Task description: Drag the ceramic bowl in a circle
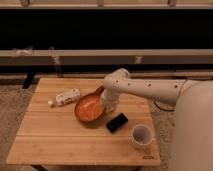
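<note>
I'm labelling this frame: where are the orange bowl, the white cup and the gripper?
Round orange ceramic bowl (pixel 90 107), camera view: inner floor.
Small white cup (pixel 141 134), camera view: its opening.
Gripper (pixel 108 107), camera view: at the bowl's right rim.

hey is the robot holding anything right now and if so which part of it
The gripper is down at the right-hand rim of the round shallow orange ceramic bowl on the wooden table. Whether it actually grips that rim cannot be told.

Orange ceramic bowl (pixel 90 107) with brownish rim, white gripper (pixel 109 106) at its right edge, black block (pixel 117 122), white cup (pixel 141 134)
</note>
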